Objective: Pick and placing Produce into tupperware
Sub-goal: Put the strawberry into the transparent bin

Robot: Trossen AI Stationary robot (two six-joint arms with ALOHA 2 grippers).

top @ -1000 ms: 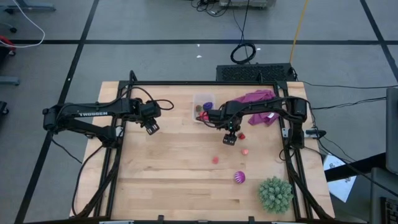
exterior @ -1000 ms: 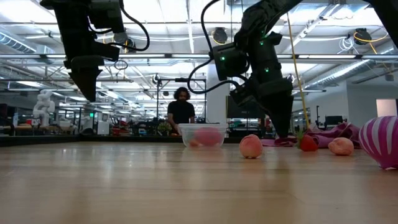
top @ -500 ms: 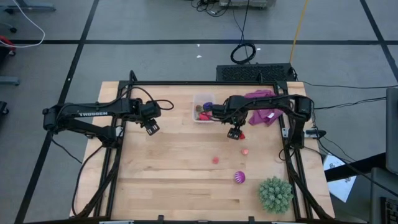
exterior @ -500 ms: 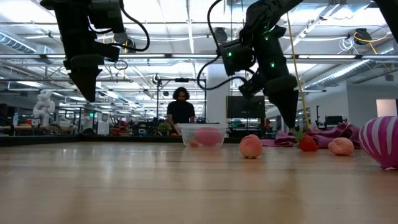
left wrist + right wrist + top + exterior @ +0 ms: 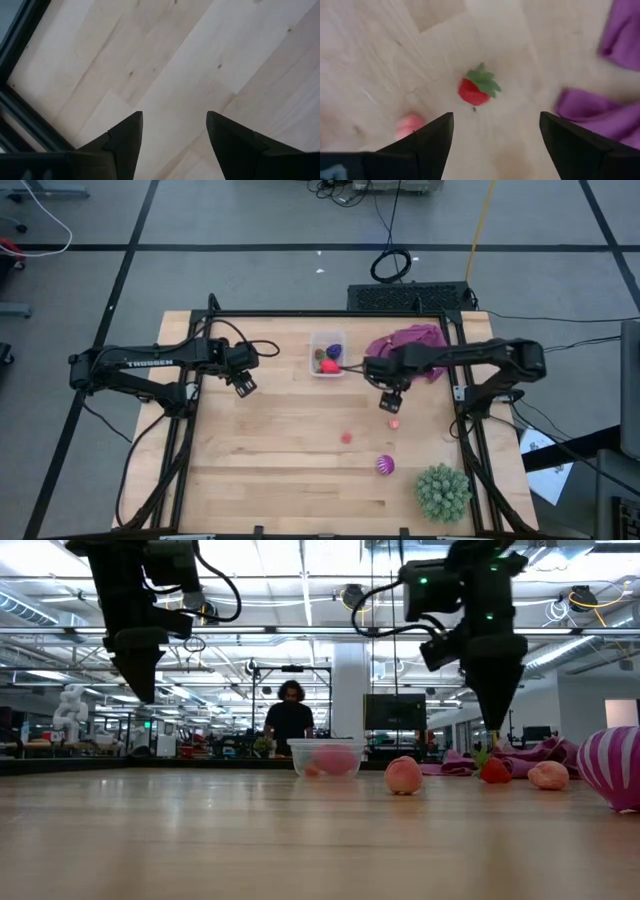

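Note:
The clear tupperware stands near the table's far edge with a purple, a red and a brownish piece inside; in the low view the tupperware shows pink contents. My right gripper is open, points down and hovers above a red strawberry with green leaves, touching nothing. In the low view the right gripper hangs just over that strawberry. A pink piece, a red piece and the striped magenta ball lie on the wood. My left gripper waits open, raised over the table's left part.
The purple cloth lies crumpled at the far right, close behind the strawberry. The large green spiky ball sits at the near right corner. A black frame runs along the table's edges. A person stands in the room beyond.
My right gripper has moved from beside the tupperware toward the table's right and has turned from a slant to point straight down over the strawberry. The left arm has kept still.

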